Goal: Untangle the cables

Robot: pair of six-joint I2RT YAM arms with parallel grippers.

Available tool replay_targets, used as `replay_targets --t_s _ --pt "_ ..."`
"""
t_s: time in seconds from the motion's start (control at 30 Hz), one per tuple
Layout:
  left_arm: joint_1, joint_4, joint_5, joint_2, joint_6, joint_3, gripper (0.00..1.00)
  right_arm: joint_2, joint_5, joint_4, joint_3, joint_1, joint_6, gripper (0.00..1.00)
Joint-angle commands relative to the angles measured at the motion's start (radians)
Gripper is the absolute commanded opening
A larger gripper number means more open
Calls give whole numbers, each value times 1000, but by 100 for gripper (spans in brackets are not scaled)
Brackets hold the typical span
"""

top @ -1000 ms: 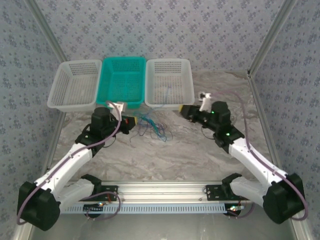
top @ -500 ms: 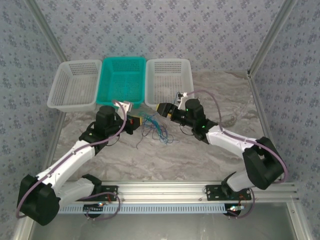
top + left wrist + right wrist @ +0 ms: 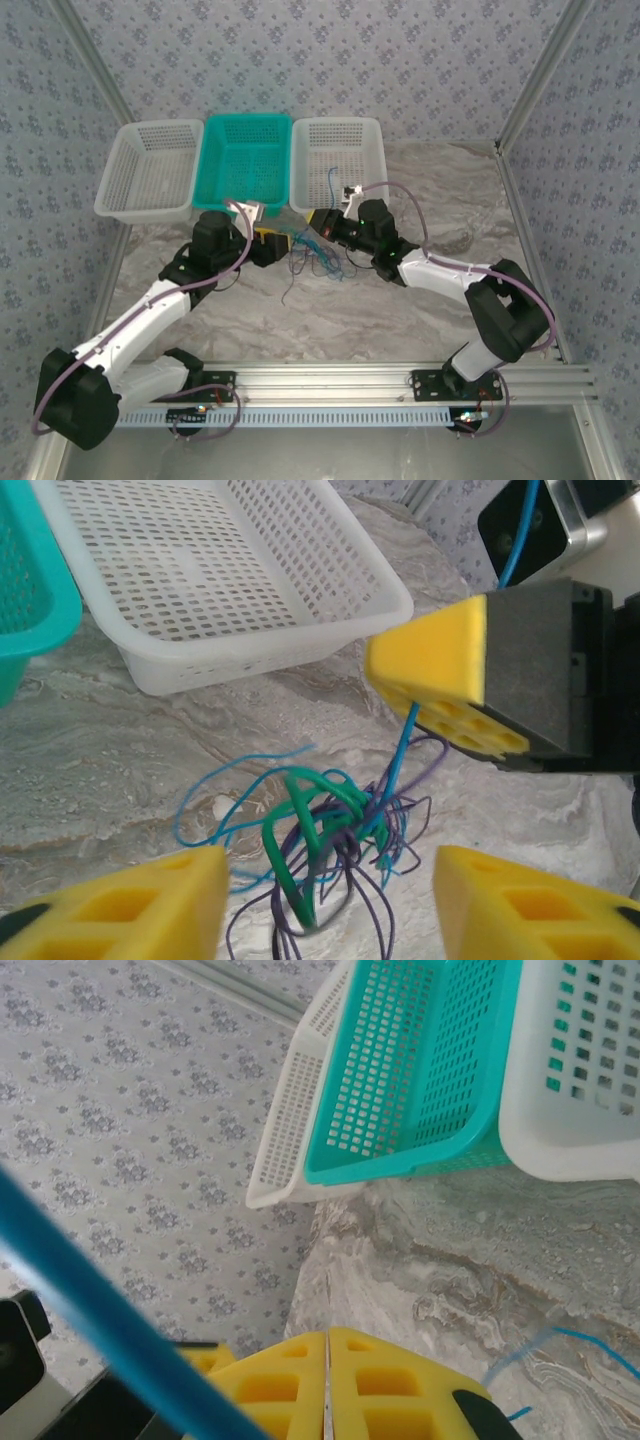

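left gripper just in front of teal basket, fingers spread, nothing held. cables tangled on the table off the basket's front-right corner. right gripper beyond them, clenched on one blue cable.

White basket, teal basket and second white basket line the marbled table.

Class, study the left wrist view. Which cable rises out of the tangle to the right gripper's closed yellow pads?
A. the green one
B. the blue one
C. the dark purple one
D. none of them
B: the blue cable runs straight up from the tangle into the right gripper, which is shut on it, while the green cable only loops low within the tangle.
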Motion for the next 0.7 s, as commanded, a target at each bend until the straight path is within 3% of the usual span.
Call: replay_targets --t_s 0.0,0.13,0.23,0.37,0.47,0.67 --pt "-5 -7 -2 27 -17 51 62 2 -68 32 46 2 -9 0" --pt "-3 3 -32 58 -41 58 65 -4 -96 39 58 6 -9 0" --pt "-2 31 9 90 -64 64 65 -11 -102 35 64 10 -10 0" --pt "-2 106 95 118 -102 54 34 -15 -95 27 69 9 -9 0" --pt "-2 104 49 108 -113 42 3 -16 -94 24 69 5 -7 0" --pt "46 41 -140 48 -178 2 0 -31 -101 14 48 -13 -8 0"
